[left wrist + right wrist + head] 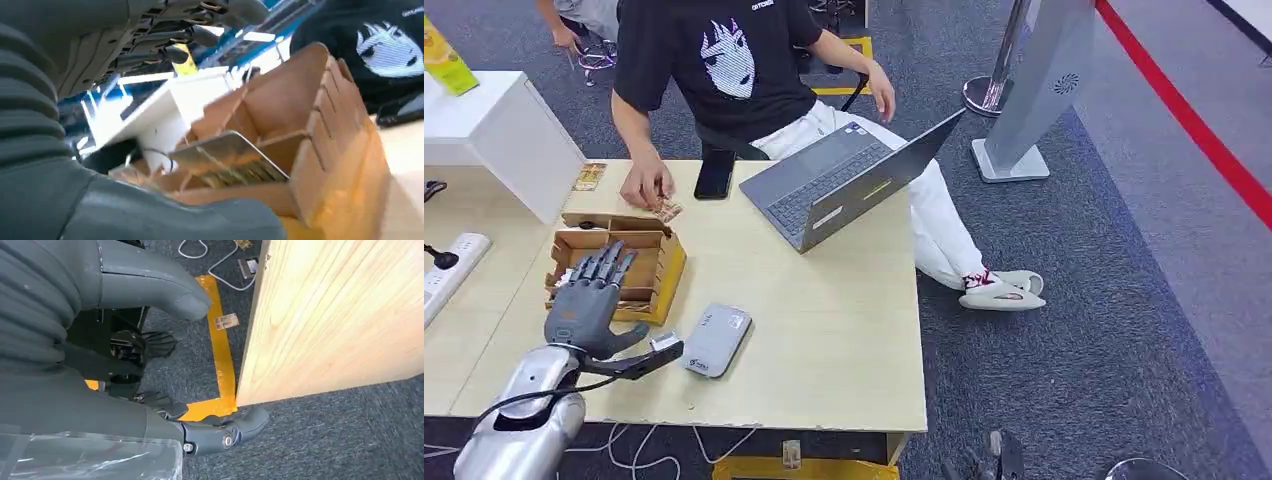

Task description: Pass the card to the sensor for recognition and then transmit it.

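Left hand (589, 297), fingers spread and holding nothing, hovers over the cardboard box (661, 283), where a card (227, 159) lies (slightly tilted); pinch its raised edge, lift straight. Right hand (100, 340) hangs empty.

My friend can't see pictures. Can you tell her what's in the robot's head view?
The robot's left hand, fingers spread and holding nothing, hovers over a cardboard box on a wooden table. A grey sensor lies beside it, and a seated person touches a card near an open laptop.

Open laptop (844, 180), black phone (715, 173), seated person (724, 60).
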Motion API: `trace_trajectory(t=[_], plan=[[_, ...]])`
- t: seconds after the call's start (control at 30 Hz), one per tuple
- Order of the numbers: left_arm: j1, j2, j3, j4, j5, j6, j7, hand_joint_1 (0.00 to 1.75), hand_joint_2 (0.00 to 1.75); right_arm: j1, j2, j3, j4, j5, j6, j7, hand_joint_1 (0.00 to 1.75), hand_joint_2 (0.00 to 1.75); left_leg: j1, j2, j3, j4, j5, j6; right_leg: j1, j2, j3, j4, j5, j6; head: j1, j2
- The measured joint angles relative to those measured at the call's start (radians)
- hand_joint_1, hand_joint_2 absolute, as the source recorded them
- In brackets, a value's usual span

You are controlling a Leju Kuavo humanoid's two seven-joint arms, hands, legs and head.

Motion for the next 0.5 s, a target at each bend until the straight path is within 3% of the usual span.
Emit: trace_trajectory(t=[0.5], plan=[[-0.01, 0.018, -0.006, -0.013, -0.021, -0.009, 0.001, 0.0, 1.75, 0.001, -0.002, 0.0, 0.0, -0.003, 0.0, -0.007, 0.0, 1.75, 0.0, 0.0, 0.0, 0.0, 0.0, 0.0, 0.0, 0.0, 0.0, 0.0, 0.0, 0.0, 0.0, 0.0]])
